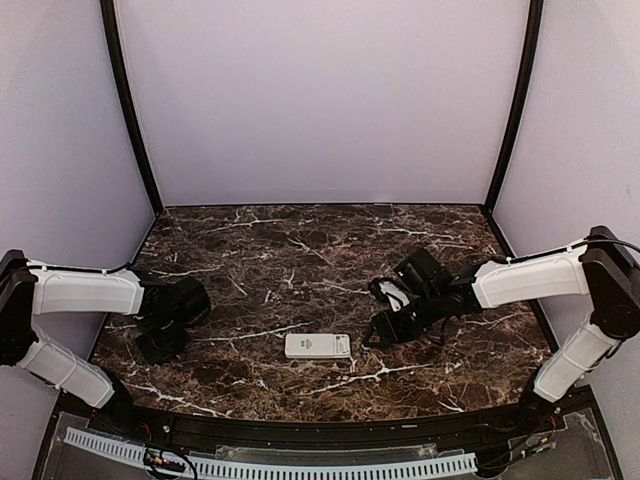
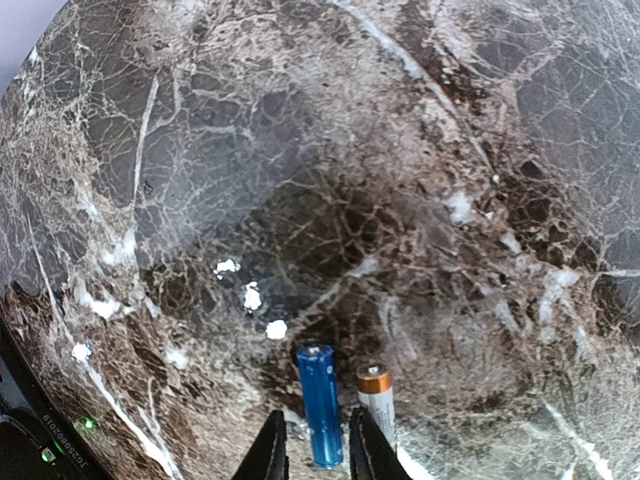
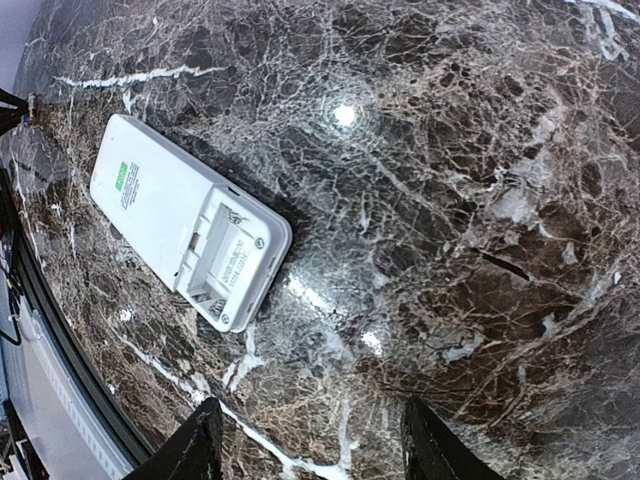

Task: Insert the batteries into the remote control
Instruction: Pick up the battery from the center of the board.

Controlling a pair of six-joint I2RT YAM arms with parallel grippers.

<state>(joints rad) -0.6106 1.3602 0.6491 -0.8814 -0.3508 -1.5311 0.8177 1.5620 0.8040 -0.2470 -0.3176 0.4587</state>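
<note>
The remote control (image 1: 317,345) lies near the front middle of the table. In the right wrist view it (image 3: 185,230) lies back up, green mark showing, with its battery bay open and empty. My right gripper (image 3: 315,452) is open and empty, just right of the remote (image 1: 385,322). A blue battery (image 2: 320,405) lies on the table between the fingers of my left gripper (image 2: 318,458). The jaws stand narrowly apart around it, with a gap on the left side. A second battery (image 2: 378,398), white with a copper end, lies just outside the right finger (image 2: 368,450). My left gripper (image 1: 160,345) hides both from the top view.
The marble table (image 1: 300,250) is bounded by pale walls at the back and both sides. A black rim (image 1: 300,425) runs along its front edge. No battery cover shows in any view.
</note>
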